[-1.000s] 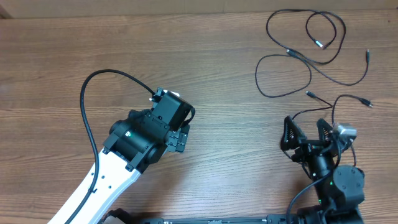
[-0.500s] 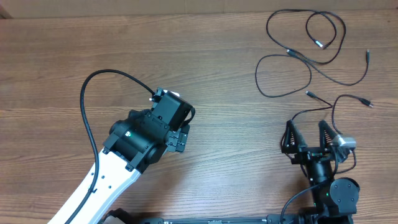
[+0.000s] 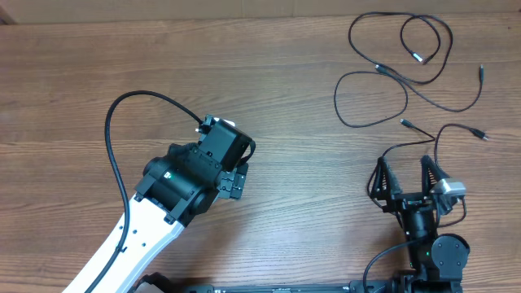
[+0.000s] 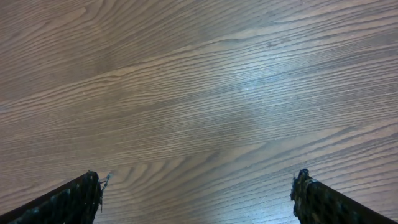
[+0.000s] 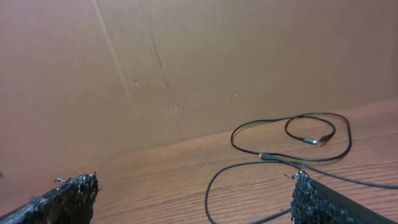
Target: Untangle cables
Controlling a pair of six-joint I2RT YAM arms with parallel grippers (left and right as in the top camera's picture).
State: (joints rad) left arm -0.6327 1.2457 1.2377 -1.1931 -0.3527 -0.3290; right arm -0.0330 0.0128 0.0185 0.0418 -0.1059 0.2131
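Observation:
Several thin black cables (image 3: 379,69) lie in loose overlapping loops at the table's far right, their small plug ends spread apart. My right gripper (image 3: 402,167) stands open just in front of them with nothing between its fingers. In the right wrist view (image 5: 195,183) the cables (image 5: 267,157) curve across the wood ahead, and one strand passes close to the right fingertip (image 5: 305,190). My left gripper (image 3: 236,177) hangs over bare wood at centre left, far from the cables. It is open, and the left wrist view (image 4: 198,183) shows only table between its fingers.
The thick black wire (image 3: 114,122) of the white left arm (image 3: 134,244) arcs over the table at left. A brown cardboard wall (image 5: 155,62) stands behind the table's far edge. Wood-grain tabletop (image 3: 285,98) fills the middle.
The right arm has dipped slightly and turned a little, its gripper still open. The left arm and the cables have not moved.

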